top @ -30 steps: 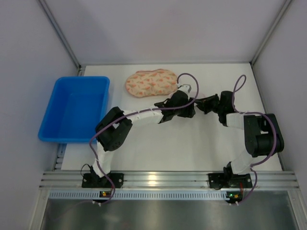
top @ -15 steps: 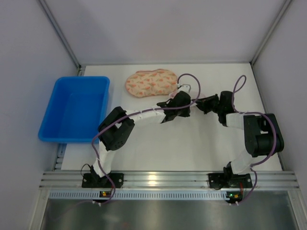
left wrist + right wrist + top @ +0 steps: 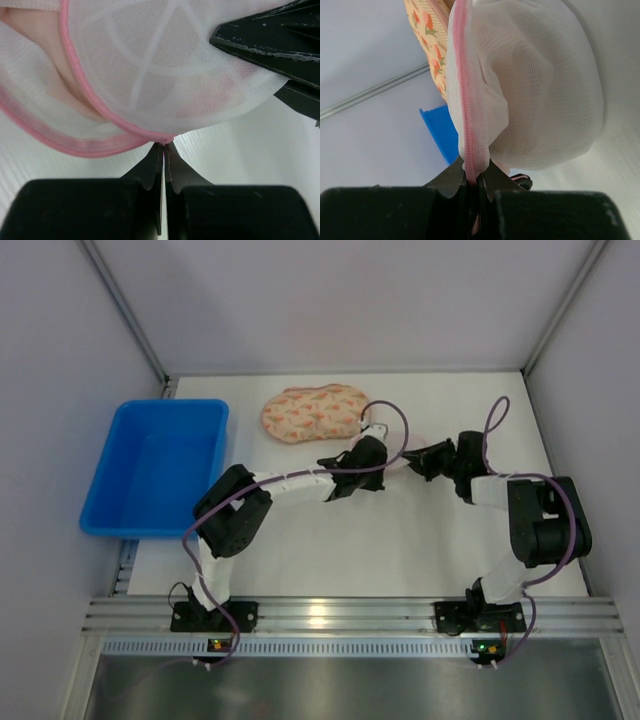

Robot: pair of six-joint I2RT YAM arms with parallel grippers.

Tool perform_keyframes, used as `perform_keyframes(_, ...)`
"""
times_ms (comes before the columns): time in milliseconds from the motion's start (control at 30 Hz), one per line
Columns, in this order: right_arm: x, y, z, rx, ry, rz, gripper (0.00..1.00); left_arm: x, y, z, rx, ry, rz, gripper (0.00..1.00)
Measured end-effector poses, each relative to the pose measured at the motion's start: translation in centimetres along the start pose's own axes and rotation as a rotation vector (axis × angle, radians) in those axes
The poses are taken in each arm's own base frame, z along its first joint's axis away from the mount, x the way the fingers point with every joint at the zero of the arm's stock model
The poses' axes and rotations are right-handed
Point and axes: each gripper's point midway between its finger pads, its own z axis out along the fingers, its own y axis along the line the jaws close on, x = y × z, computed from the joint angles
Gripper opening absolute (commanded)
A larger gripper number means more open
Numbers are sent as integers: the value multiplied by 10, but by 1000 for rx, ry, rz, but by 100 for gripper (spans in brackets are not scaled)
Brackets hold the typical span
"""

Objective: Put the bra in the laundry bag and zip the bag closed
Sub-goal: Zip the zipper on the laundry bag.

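The bra (image 3: 315,412), peach with an orange print, lies at the back of the table outside the bag; its edge shows in the right wrist view (image 3: 427,30). The laundry bag (image 3: 411,448) is white mesh with a pink zipper and hangs between my two grippers. My left gripper (image 3: 164,145) is shut on the bag's pink edge (image 3: 100,145), pinching it at the very fingertips. My right gripper (image 3: 476,177) is shut on the pink zipper band (image 3: 465,100) of the bag (image 3: 545,90). From the left wrist view, the right gripper's black fingers (image 3: 265,40) sit against the mesh.
A blue bin (image 3: 157,466) stands at the left of the table, also seen in the right wrist view (image 3: 440,132). Grey walls close in the back and sides. The metal rail with the arm bases (image 3: 340,618) runs along the near edge.
My left gripper has closed onto the bag's pink edge and its wrist has shifted slightly left. The right arm has stayed put, still gripping the zipper.
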Motion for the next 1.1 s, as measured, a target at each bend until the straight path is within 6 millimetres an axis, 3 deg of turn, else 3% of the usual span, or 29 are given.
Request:
perform_keyframes(200, -2, 4, 6, 28, 34, -75, 3, -3, 21, -17, 1, 14, 48, 0)
perform_keyframes(233, -1, 5, 8, 29, 47, -90, 14, -2, 22, -20, 10, 18, 59, 0)
perform_keyframes(267, 0, 5, 9, 33, 60, -97, 38, -2, 23, -22, 18, 22, 68, 0)
perform_keyframes(300, 1, 5, 11, 38, 74, -100, 47, -2, 23, -25, 29, 27, 76, 0)
perform_keyframes(367, -2, 5, 15, 49, 79, -122, 63, 2, 22, -29, 60, 57, 90, 0)
perform_keyframes(467, -5, 10, 16, 63, 87, -154, 75, 9, 15, -32, 112, 94, 98, 0)
perform_keyframes(600, 0, 10, 4, 93, 122, -227, 76, 3, -8, -35, 206, 123, 100, 0)
perform_keyframes(833, 22, 5, -37, 126, 228, -338, 72, -16, -41, -42, 338, 118, 96, 0)
perform_keyframes(1000, 36, -8, -48, 121, 273, -336, 56, -14, -50, -46, 386, 139, 80, 0)
perform_keyframes(1100, 38, -17, -45, 137, 289, -307, 40, -13, -52, -48, 398, 146, 77, 0)
